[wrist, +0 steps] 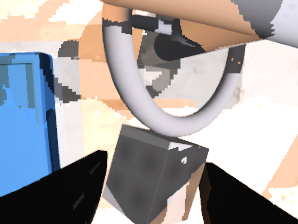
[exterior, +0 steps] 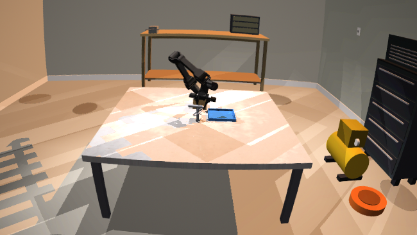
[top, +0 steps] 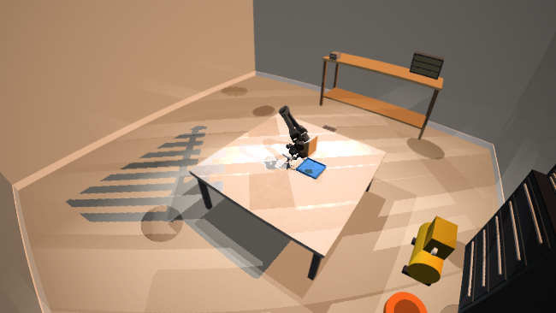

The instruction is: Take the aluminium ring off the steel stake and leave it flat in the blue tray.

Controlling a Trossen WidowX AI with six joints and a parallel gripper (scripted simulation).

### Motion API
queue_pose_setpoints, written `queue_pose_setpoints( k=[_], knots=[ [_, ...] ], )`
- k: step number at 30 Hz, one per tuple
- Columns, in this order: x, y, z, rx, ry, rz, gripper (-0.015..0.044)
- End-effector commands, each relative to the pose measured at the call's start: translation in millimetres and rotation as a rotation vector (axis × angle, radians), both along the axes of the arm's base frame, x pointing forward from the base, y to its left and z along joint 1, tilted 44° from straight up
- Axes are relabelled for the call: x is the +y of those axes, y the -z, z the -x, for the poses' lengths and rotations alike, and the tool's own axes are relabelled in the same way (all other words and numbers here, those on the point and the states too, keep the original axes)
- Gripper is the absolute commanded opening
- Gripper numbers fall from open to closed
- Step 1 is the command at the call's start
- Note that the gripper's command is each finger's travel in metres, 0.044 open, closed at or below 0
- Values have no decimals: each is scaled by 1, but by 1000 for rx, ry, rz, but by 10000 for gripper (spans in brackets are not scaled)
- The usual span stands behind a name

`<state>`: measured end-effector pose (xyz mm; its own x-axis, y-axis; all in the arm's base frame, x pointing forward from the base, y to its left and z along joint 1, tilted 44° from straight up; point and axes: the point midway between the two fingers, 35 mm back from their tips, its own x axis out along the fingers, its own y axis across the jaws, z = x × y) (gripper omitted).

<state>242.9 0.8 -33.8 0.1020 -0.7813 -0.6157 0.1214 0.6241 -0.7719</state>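
Wrist view: the pincer [top: 290, 164] [exterior: 198, 112] [wrist: 154, 159] is standing partly open, gripping the ring's tab [wrist: 145, 175]; the ring [wrist: 172, 126] is extending beyond its fingertips.

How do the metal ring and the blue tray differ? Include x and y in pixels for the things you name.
The ring [wrist: 120, 75] is round with an open middle; the tray [top: 311, 168] [exterior: 222, 115] [wrist: 25, 145] is four-sided with a solid floor.
The ring is pale grey metal, while the tray is bright blue.
The ring is held by its tab in the hand [wrist: 154, 172]; the tray sits on the table [top: 278, 205] [exterior: 144, 141], outside the hand's grip.
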Motion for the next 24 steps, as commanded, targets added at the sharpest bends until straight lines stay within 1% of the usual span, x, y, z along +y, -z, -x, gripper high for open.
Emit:
queue_pose_setpoints(
  k=[1,24],
  knots=[
    [6,-1,-4,-10,-3,16,0],
    [14,0,-5,-6,0,43,0]
  ],
)
